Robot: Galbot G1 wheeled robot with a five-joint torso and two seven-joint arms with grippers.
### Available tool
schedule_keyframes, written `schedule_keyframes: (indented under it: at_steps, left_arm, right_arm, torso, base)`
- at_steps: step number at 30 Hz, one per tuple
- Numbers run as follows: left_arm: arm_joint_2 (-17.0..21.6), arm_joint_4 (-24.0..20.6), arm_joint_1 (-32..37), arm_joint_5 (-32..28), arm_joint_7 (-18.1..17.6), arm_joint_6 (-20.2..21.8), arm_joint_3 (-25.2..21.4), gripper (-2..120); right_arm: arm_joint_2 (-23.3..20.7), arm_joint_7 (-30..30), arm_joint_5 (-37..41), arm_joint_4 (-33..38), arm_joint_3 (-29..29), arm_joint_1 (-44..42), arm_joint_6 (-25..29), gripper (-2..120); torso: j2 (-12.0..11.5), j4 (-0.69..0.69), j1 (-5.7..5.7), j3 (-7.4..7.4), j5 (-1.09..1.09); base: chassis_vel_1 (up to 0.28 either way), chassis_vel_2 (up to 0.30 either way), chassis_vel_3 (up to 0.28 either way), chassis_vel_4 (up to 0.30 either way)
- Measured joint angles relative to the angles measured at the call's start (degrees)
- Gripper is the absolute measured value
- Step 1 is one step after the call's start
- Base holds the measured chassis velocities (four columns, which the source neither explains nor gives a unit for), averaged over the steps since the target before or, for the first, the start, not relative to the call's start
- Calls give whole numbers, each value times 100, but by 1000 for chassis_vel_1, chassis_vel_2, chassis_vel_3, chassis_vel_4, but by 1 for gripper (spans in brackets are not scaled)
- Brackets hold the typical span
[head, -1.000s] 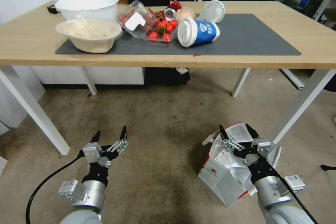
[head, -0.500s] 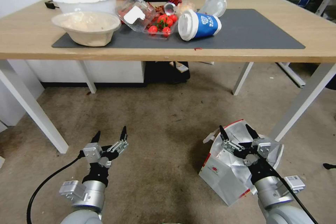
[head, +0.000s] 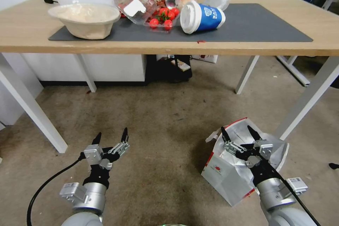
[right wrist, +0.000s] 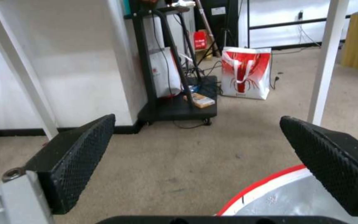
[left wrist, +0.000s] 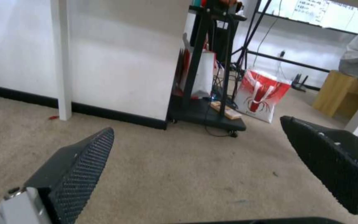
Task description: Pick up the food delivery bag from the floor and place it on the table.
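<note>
The food delivery bag [head: 226, 180] lies tilted on the floor [head: 166, 120] at the lower right; it is white with a small round red logo, a red rim and a foil lining. My right gripper [head: 236, 129] hangs open just above its open mouth, touching nothing. The right wrist view shows the bag's red rim and foil [right wrist: 278, 193] below the open right gripper [right wrist: 195, 137]. To the left, my left gripper [head: 111, 132] is open over bare floor, as the left wrist view confirms for the left gripper [left wrist: 195, 140]. The light-wood table [head: 247, 47] with its grey mat stands ahead.
The mat holds two white bowls [head: 84, 17], a tomato box [head: 160, 19] and a tipped blue cup [head: 201, 16]. A white table leg [head: 307, 95] slants close to the bag. A black cart [head: 169, 69] and a smaller crayfish-print bag [right wrist: 245, 73] stand beyond the table.
The whole head picture has shifted: the table sits higher and the floor nearer, so the camera moved. Both grippers hold the same open pose, and the bag lies as before.
</note>
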Motion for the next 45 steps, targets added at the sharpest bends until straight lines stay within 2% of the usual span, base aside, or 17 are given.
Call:
schedule_keyframes:
  at_steps: [4,10,35,39,42,43,45]
  left_arm:
    - [9,0,5,0,0,-1,-3,100]
    - [6,0,1,0,0,-3,-3,100]
    - [0,-25,39,-20,19,-30,28,100]
    - [32,12,21,-47,50,-51,11,100]
    - [78,12,25,135,113,-46,-34,100]
    - [78,12,25,135,113,-46,-34,100]
    - [102,2,29,184,113,-9,-42,100]
  right_arm:
    - [5,-2,0,0,3,-4,-1,100]
    - [8,-6,-1,0,4,-10,-1,100]
    - [-13,-25,3,-1,-15,0,-40,100]
    - [-229,97,216,-106,124,86,-86,100]
    - [-830,556,812,-266,768,321,-558,100]
    - [-830,556,812,-266,768,321,-558,100]
    - [-1243,935,1040,-269,1222,354,-1083,100]
  torso:
    - [-90,0,-4,-84,0]
    - [-174,0,-24,-91,0]
    - [-139,1,-23,-91,0]
    - [-135,-1,-21,-91,0]
    - [-130,1,-20,-91,4]
    - [-130,1,-20,-91,4]
    - [-128,0,-19,-91,-1]
  base:
    - [0,0,0,0]
    - [0,0,0,0]
    - [0,0,0,0]
    - [0,0,0,0]
    - [0,0,0,0]
    - [0,0,0,0]
    - [0,0,0,0]
